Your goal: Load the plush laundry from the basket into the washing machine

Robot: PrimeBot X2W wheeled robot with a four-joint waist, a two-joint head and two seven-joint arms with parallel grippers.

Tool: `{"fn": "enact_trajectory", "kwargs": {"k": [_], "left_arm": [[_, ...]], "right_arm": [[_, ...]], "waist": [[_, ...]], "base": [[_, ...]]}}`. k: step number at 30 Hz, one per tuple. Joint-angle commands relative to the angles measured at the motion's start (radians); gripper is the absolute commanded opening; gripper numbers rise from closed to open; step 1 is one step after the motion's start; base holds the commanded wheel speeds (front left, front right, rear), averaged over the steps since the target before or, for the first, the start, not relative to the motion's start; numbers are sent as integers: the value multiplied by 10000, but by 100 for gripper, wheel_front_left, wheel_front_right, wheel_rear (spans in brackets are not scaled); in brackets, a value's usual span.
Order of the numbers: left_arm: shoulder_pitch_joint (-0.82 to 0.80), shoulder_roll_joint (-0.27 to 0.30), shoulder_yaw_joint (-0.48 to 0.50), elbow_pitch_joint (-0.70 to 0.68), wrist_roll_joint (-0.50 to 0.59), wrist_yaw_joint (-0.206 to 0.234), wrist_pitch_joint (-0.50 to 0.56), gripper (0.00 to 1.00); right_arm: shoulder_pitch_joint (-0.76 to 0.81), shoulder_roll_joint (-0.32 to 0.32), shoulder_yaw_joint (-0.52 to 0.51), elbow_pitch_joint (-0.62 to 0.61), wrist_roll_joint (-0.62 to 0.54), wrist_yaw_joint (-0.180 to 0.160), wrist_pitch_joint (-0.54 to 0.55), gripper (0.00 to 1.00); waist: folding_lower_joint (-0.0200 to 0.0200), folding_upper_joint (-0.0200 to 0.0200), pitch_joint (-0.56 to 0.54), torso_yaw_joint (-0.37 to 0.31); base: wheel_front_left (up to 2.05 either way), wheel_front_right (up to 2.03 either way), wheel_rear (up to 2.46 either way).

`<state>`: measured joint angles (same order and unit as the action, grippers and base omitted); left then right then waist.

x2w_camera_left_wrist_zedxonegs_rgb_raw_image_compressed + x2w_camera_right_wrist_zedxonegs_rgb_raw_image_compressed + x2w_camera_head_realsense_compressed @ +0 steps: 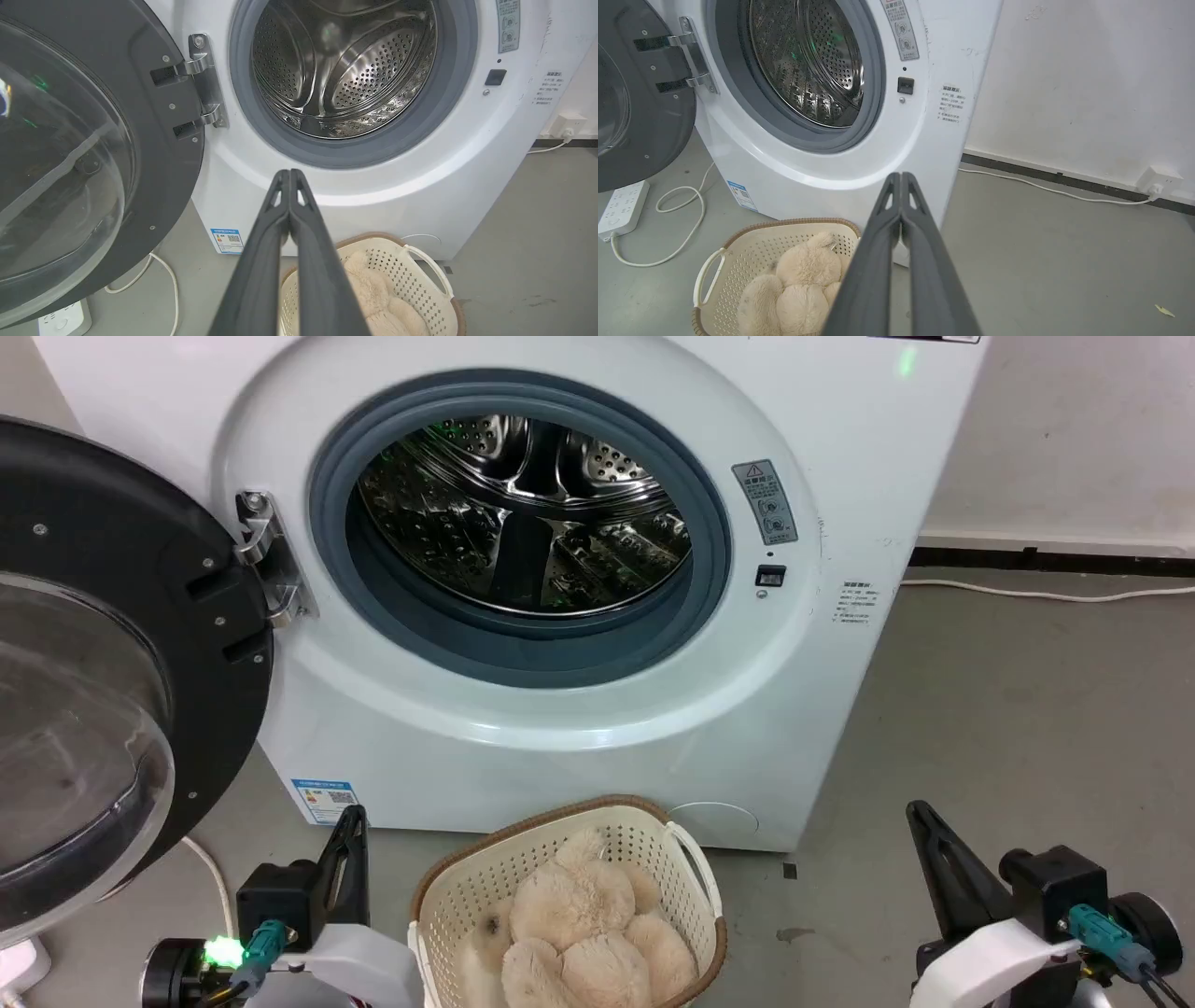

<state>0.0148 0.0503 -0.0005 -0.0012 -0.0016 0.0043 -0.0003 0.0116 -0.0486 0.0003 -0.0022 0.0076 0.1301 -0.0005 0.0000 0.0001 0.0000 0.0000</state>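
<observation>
The fluffy plush toy is beige; the perforated plastic basket is cream, rimmed in brown weave; the washing machine is white, its rubber seal grey.

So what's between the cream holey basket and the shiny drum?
In the head view, only the washing machine's own white front panel and grey rubber door seal lie between the cream perforated plastic basket and the shiny perforated steel drum.

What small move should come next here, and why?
Likely open the left claw and dip it toward the plush laundry. Both it and the right claw are shut and empty, the plush lies in the basket, and the door of the washing machine stands open.
</observation>
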Motion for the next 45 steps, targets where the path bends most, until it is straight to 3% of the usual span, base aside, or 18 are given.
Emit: {"fn": "enact_trajectory", "kwargs": {"k": [1,45], "left_arm": [[-148,-1,5,12,16,-43,3,0],[-148,-1,5,12,16,-43,3,0]], "right_arm": [[-116,-16,-3,22,-76,6,5,0],[-116,-16,-3,22,-76,6,5,0]], "waist": [[0,-1,0,0],[0,-1,0,0]], "base": [[0,0,0],[0,0,0]]}}
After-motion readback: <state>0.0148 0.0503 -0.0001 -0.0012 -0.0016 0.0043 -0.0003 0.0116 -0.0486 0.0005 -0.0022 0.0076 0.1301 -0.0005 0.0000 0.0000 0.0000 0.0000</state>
